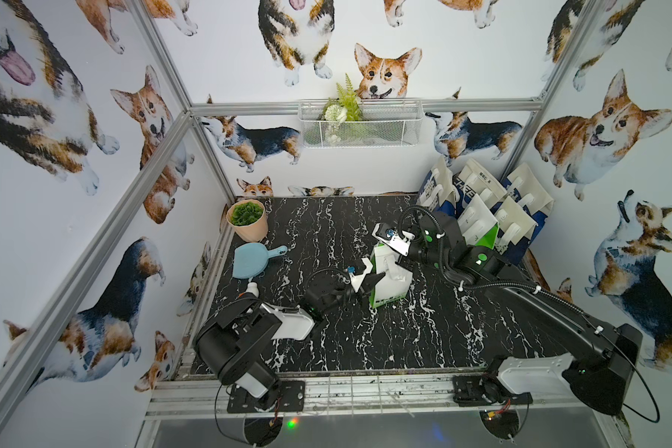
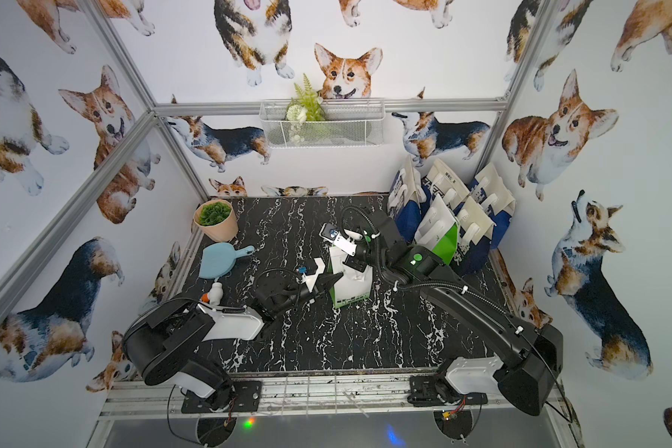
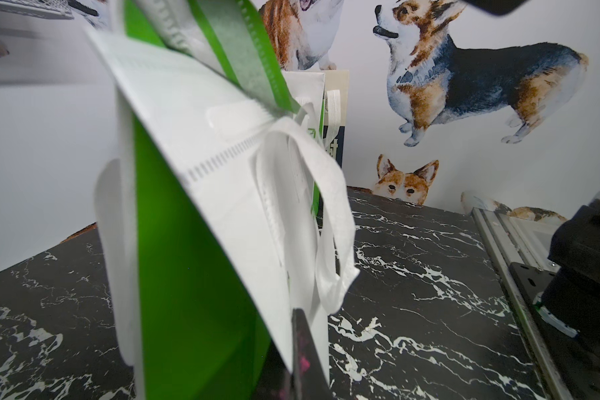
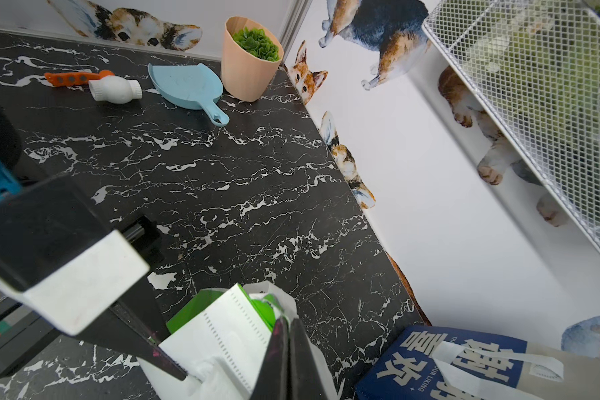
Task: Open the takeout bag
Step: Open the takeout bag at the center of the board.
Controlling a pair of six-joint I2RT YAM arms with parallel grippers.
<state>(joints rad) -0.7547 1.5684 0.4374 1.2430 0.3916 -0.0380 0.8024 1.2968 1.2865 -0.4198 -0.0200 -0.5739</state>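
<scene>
1. The takeout bag (image 1: 390, 283) is standing upright near the middle of the bench (image 1: 365, 341). It is well apart from the spare bags (image 1: 493, 209) leaning in the far right corner.
2. Your left end effector (image 1: 381, 276) is reaching in low from the near left. Its jaws are closed tight on the bag's white near panel, just beside the handle loop (image 3: 333, 287).
3. Your right end effector (image 1: 397, 260) is coming in over the top from the far right. Its jaws are closed too, pinching the green-and-white lip of the far wall.
4. Judgement: you are gripping opposite walls so that drawing the arms apart spreads the mouth. Only a narrow gap is showing, so the opening looks barely begun.
5. The left wrist view is giving you the panel close up, with the drooping handle, the perforated fold line and the green gusset. Only one finger (image 3: 303, 346) is showing there, so the pinch itself is partly hidden.
6. The right wrist view is showing both fingers (image 4: 302, 363) pressed together with the lip coming out between them. It is also catching the clutter, all well clear of the bag: plant pot (image 4: 248, 62), dustpan (image 4: 187, 86), white bottle (image 4: 115, 89) and orange tool (image 4: 73, 78).
7. The top views are showing both arms at once, with the bag's base sitting flat on the bench.
</scene>
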